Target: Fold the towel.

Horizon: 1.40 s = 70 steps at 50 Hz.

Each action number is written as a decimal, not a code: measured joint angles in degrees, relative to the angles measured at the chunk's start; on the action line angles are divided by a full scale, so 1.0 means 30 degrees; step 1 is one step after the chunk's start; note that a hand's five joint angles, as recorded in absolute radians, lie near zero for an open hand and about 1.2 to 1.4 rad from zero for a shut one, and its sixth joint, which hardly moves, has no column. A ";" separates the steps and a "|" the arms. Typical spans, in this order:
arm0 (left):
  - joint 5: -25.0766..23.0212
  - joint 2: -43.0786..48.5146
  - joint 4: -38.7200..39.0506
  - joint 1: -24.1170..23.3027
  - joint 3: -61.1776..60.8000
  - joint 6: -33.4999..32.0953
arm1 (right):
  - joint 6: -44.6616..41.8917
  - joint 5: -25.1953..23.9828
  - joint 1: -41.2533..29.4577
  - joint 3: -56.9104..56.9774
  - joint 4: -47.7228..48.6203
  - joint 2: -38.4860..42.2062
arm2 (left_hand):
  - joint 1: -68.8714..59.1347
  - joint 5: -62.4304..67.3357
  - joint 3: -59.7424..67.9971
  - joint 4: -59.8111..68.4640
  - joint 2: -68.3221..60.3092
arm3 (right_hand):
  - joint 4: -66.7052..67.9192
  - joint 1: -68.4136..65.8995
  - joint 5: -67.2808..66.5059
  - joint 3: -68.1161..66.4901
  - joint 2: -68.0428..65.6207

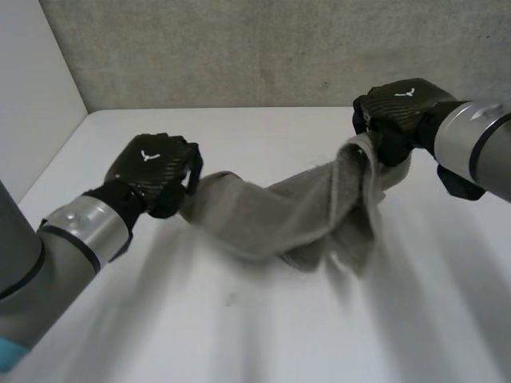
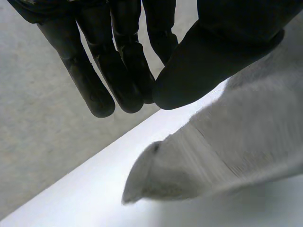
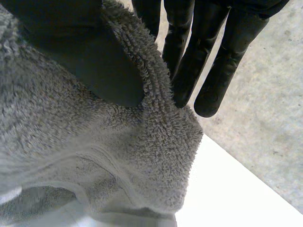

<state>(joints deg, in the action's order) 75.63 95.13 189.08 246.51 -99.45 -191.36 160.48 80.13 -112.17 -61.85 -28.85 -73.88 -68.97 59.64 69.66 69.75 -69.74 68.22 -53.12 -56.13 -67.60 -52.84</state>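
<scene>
We log the grey towel (image 1: pixel 295 211) slung between both hands over the white table (image 1: pixel 239 335), sagging mid-span. Left hand (image 1: pixel 152 171) pinches one end; right hand (image 1: pixel 403 108) pinches the other end, held higher.

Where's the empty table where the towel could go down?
The biggest bare patch of table is the near side, in front of the sagging towel. A smaller strip lies behind the towel, up to the wall. The middle is crowded: the left hand and right hand hold the towel's ends there.
</scene>
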 measured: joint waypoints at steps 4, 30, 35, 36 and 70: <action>0.0018 -0.0234 -0.0037 -0.0602 -0.0335 0.0974 | -0.0813 -0.0463 0.0406 0.0468 -0.0884 0.0577 | 0.0000 -0.0002 0.0000 0.0000 0.0000 | 0.0000 0.0000 -0.0011 0.0000 0.0002; 0.2072 0.5737 0.2235 -0.2478 0.0619 0.2488 | -0.1031 0.2072 0.0538 -0.0441 0.4185 0.5813 | 1.4689 -1.5040 -1.4972 -1.5059 1.5011 | -0.0003 0.0002 -0.0023 0.0009 0.0002; 0.2534 0.5822 0.2218 -0.3177 0.0705 0.3144 | -0.0097 0.2532 0.0470 -0.1009 0.5291 0.5705 | 1.4777 -1.5137 -1.5064 -1.5139 1.5102 | -0.2487 0.0879 0.1579 0.2277 -0.0099; 0.3073 0.6003 0.2280 -0.3481 0.0841 0.3239 | 0.0240 0.2904 0.0525 -0.1182 0.5801 0.5506 | 1.4779 -1.5151 -1.5076 -1.5146 1.5120 | -1.0485 0.7532 0.9359 1.0582 0.6372; 0.4261 0.5838 0.2659 -0.2561 0.0115 0.0620 | 0.8458 0.0368 0.7004 -1.4088 0.6348 -0.4651 | 1.4855 -1.5223 -1.5139 -1.5224 1.5188 | -1.8389 1.3857 1.7711 1.8522 1.3514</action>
<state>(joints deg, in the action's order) 88.41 112.64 197.05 238.83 -99.10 -189.50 185.85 81.23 -91.15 -104.12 -9.80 -87.84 -24.41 13.97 24.24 24.07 -24.18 13.06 -11.55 -2.99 -12.04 -12.30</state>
